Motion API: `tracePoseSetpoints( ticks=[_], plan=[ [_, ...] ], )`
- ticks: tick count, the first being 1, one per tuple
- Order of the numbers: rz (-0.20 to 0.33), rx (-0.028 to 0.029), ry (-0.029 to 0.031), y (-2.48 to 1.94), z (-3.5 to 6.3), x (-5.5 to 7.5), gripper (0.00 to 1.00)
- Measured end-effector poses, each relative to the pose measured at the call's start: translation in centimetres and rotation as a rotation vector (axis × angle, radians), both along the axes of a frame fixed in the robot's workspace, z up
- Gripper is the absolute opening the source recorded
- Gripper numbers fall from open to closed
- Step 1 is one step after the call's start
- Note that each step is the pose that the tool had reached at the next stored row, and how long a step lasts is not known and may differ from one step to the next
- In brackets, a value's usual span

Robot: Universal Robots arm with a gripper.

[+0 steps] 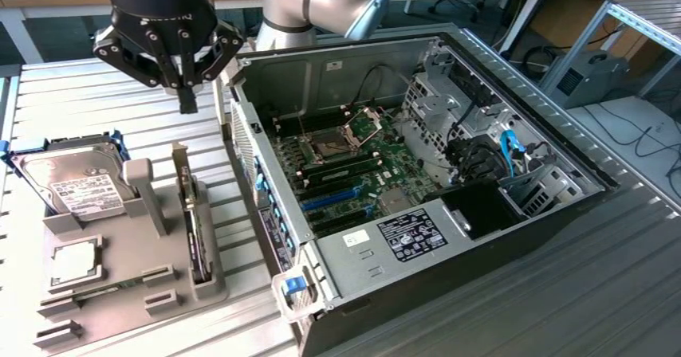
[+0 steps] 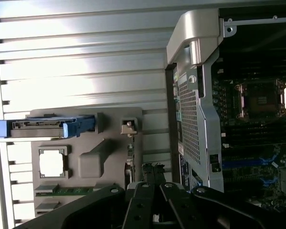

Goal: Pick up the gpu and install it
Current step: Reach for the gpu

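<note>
Black gpu (image 1: 191, 221) on edge in the holder (image 1: 133, 249): likely light, stiff, fragile, so grip its top edge. Tool (image 1: 188, 98) hovers above, pinched together, empty.

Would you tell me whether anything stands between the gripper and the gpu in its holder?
Nothing visible does. The shut gripper hangs in open air above the gpu, which stands on edge in the grey holder. The hard drive sits to the exterior view's left of it and the computer case to its right.
</note>
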State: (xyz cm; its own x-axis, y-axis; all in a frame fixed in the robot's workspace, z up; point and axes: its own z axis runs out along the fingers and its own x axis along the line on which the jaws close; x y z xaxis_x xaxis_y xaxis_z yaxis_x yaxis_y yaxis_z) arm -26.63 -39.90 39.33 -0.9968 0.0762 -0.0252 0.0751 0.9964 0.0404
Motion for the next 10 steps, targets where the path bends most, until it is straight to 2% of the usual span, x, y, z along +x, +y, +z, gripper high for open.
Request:
tracePoseSetpoints(
  ticks=[10],
  plan=[
    [0.000, -0.0006, 0.0000, 0.00, 0.00, -1.09, 0.11]
  ],
)
